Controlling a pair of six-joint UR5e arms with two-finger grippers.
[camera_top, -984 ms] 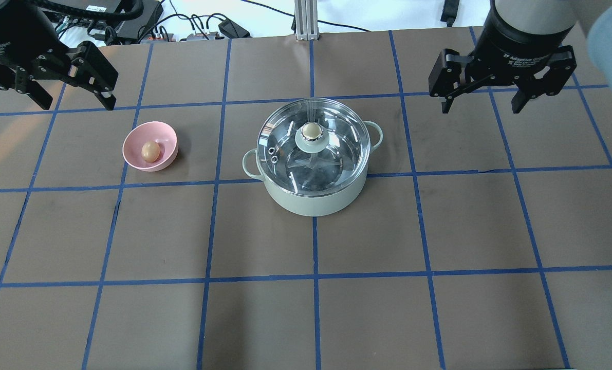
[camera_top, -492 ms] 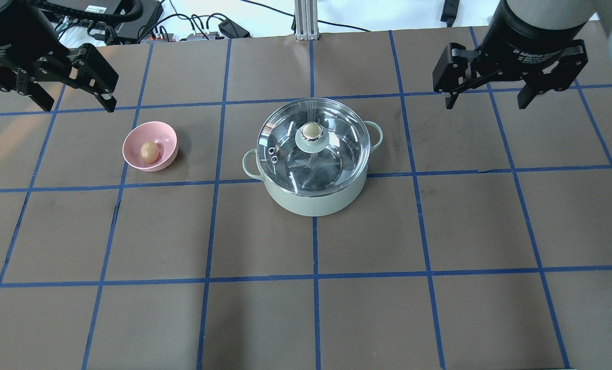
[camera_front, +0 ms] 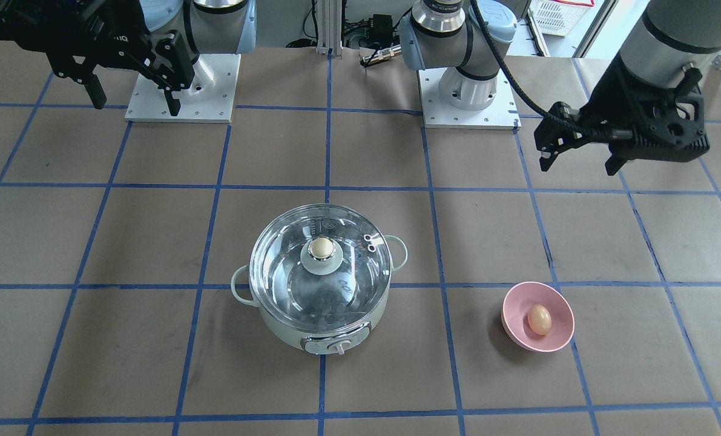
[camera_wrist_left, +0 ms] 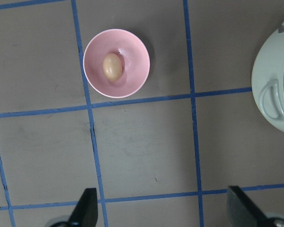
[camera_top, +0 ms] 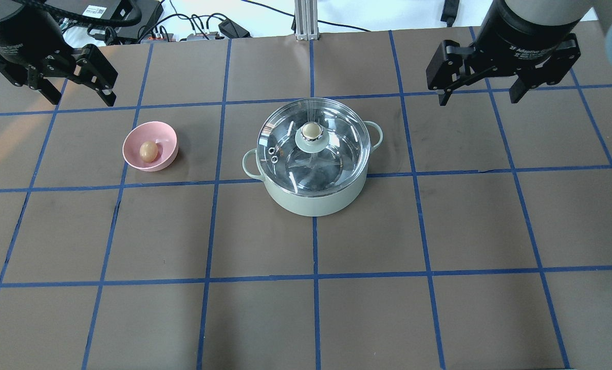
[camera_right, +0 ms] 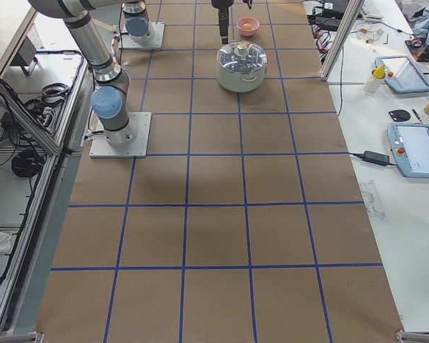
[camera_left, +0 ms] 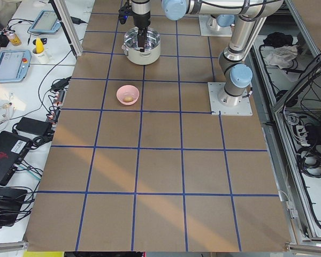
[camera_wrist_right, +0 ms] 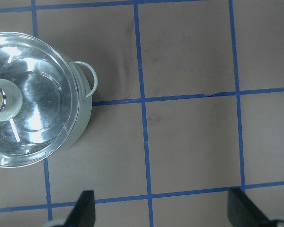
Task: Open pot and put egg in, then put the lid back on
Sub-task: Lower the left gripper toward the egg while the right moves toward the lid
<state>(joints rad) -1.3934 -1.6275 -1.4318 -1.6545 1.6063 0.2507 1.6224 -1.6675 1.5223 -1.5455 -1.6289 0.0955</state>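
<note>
The mint-green pot (camera_top: 311, 203) stands mid-table with the glass lid (camera_top: 339, 149) on it, its cream knob (camera_top: 311, 131) upright. The tan egg (camera_top: 148, 150) lies in a pink bowl (camera_top: 168, 137) to the pot's left. My left gripper (camera_top: 82, 100) is open and empty, above the table beyond and to the left of the bowl. My right gripper (camera_top: 479, 98) is open and empty, beyond and to the right of the pot. The left wrist view shows the egg (camera_wrist_left: 112, 66) and the pot's edge (camera_wrist_left: 267, 71). The right wrist view shows the lid (camera_wrist_right: 38, 109).
Blue tape lines grid the brown table. An aluminium post (camera_top: 303, 20) and cables with electronics (camera_top: 131, 20) sit past the far edge. In the front-facing view, the two arm base plates (camera_front: 181, 91) (camera_front: 469, 91) stand behind the pot (camera_front: 287, 330) and the bowl (camera_front: 517, 330).
My right gripper has shifted slightly toward the table's far edge and stays open. My left gripper has shifted a little. The pot, lid, bowl and egg have not moved.
</note>
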